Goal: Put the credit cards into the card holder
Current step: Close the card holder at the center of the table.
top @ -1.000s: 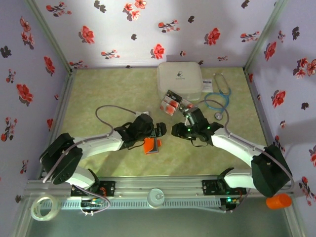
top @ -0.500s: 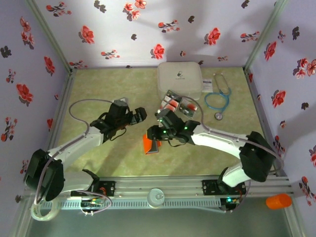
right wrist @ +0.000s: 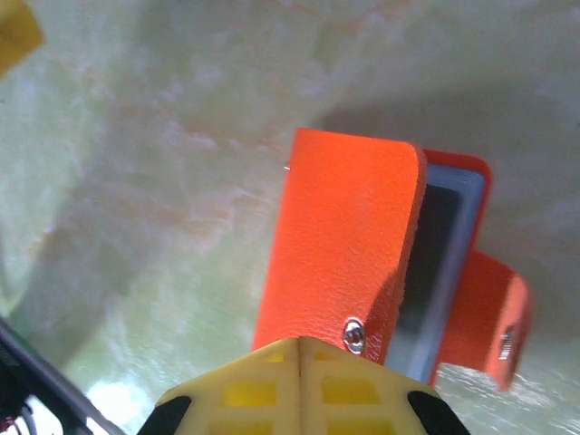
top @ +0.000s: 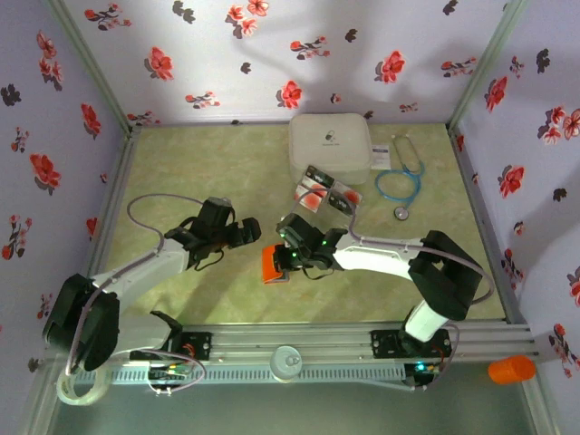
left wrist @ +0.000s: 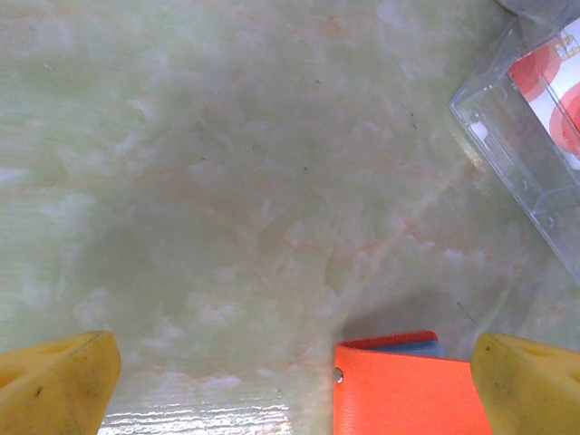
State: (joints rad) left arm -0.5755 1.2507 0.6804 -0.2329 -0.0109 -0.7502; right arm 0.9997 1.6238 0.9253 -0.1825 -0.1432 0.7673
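I'm holding my right end effector [right wrist: 299, 349] fully closed, tips touching the near edge of the orange card holder [right wrist: 349, 240]. The holder is lying partly open on the bench [top: 199, 172] straight ahead, long axis running away from the tips, and I can't tell whether I'm pinching its flap. My left end effector [left wrist: 290, 372] is hovering wide open just left of the holder, so the right arm is nearer, while the clear plastic boxes are sitting further back beside the white case [top: 329, 145], apart from the holder.
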